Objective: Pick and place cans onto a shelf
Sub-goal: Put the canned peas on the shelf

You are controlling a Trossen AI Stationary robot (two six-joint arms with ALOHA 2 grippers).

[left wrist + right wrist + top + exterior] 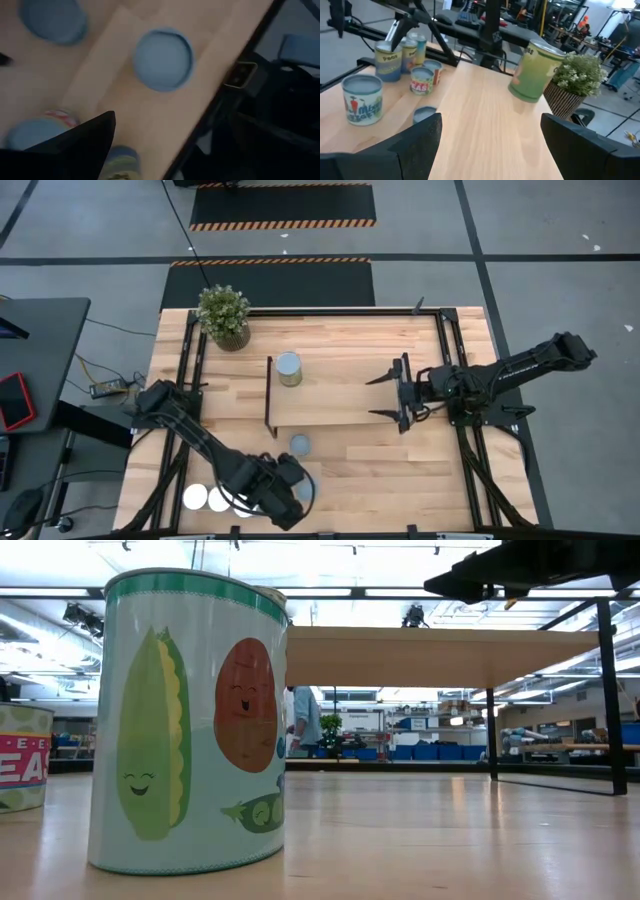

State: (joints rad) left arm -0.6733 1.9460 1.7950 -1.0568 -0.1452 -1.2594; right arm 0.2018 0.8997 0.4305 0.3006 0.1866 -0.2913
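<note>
Fingers spread wide and holding nothing mark both arms. From above, the left gripper (285, 492) hovers over the cluster of cans (208, 499) at the table's (350, 480) near edge, while the right gripper (400, 393) hangs at one short end of the shelf (335, 395), apart from any can. One olive-labelled can (289, 368) stands upright on the shelf board near its other end, long axis vertical, round top facing up; a grey-topped can (300, 444) stands alone on the table just beside the shelf. A potted plant (224, 315) sits at the far corner.

At table height, a vegetable-printed can (188, 720) stands upright close to the lens, the shelf's board (440, 655) behind it and the right arm (530, 565) above.

Past the left wrist's dark finger (82, 145), round bluish tops (163, 60) face the camera.

Between the right wrist's parted fingers (415, 145), the green can (536, 71) stands on the board beside the plant (575, 82), more cans (422, 80) upright beyond the board's edge.
</note>
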